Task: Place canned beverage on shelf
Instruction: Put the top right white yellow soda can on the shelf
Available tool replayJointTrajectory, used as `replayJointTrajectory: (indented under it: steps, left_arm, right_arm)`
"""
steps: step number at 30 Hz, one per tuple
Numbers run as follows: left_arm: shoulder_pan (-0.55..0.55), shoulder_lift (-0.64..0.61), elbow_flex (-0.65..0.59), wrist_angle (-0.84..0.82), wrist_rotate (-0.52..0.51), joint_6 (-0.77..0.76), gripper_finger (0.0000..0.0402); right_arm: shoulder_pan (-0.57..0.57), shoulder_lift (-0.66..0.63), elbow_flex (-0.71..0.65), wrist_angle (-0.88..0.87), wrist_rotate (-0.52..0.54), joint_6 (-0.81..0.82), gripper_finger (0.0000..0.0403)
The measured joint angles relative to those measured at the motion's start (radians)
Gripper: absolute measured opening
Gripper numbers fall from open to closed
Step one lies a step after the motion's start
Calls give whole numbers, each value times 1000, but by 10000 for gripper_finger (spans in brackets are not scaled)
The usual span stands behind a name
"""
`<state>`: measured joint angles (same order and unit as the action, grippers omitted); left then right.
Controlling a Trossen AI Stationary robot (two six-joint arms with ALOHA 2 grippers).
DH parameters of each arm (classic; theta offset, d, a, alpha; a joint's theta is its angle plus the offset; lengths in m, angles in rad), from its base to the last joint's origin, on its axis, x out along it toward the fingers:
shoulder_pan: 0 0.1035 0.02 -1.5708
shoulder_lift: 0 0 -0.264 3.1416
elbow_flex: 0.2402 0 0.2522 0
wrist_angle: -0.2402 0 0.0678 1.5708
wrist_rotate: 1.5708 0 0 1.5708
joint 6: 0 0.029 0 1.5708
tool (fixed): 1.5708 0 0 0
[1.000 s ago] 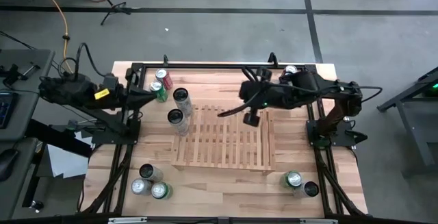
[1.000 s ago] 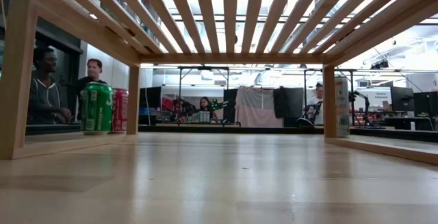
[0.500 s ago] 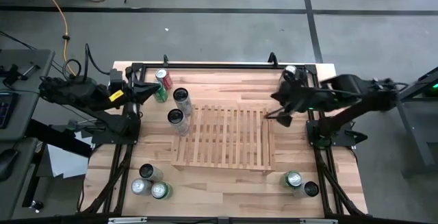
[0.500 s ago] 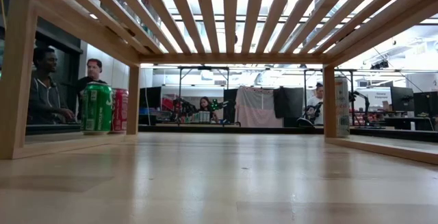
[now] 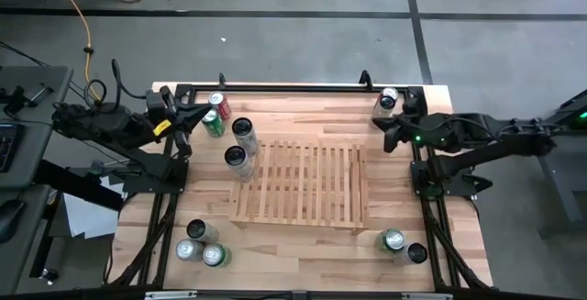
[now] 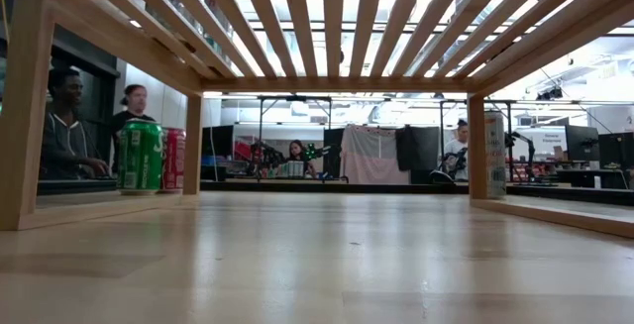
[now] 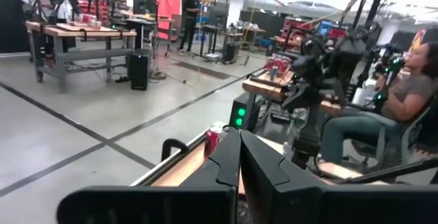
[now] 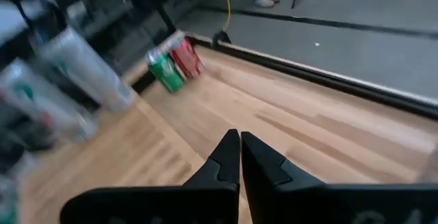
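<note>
Since the earlier frame the right gripper [image 5: 389, 138] has swung off the shelf [image 5: 300, 183] and back to the far right edge of the desk [image 5: 394, 208], and the left gripper [image 5: 204, 111] has shifted a little toward the far edge. Both sets of jaws are pressed fully together and hold nothing; the right wrist view shows the two dark fingers [image 8: 224, 157] meeting over bare wood.

Outward from the left jaws, a green can [image 5: 214, 123] and a red can [image 5: 220, 105] stand just beside them at the far left corner. Two silver cans [image 5: 241, 138] stand on the slats at the shelf's left edge. More cans wait on the desk: a cluster of three [image 5: 202, 243] at the near left, a pair [image 5: 403, 246] at the near right, and two [image 5: 389, 97] by the right gripper.

This looks like a pause between placements. The next move calls for one arm to open its jaws, drop over a can on the desk, and grip it upright before carrying it to the shelf.
</note>
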<state>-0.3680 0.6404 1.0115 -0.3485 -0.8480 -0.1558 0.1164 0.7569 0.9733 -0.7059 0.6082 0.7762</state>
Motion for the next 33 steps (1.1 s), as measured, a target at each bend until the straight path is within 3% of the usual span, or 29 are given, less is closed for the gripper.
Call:
replayJointTrajectory:
  steps: [4, 10, 13, 17, 24, 28, 33]
  left_arm:
    - [45, -48, 0, -122, 10, -46, 1]
    - [156, -198, -1, -290, 118, -86, 1]
    - [185, -279, -1, -285, 184, -74, 0]
    - [183, -351, 0, -283, 213, -153, 0]
    - [169, -344, 0, -286, 290, -209, 0]
    - [169, -312, -1, -287, 287, -209, 0]
    - [169, -266, -1, -286, 286, -210, 0]
  right_arm:
    - [-22, 12, -7, 79, 16, 59, 0]
    - [-93, 86, -7, 217, 98, 113, 23]
    - [-164, 143, -7, 168, 97, 111, 71]
    - [-288, 214, -7, 36, 50, 143, 164]
    - [-499, 285, -7, -44, -83, 84, 318]
    - [-598, 283, -7, -88, -85, 36, 360]
    - [-671, 286, -7, -198, -68, 50, 369]
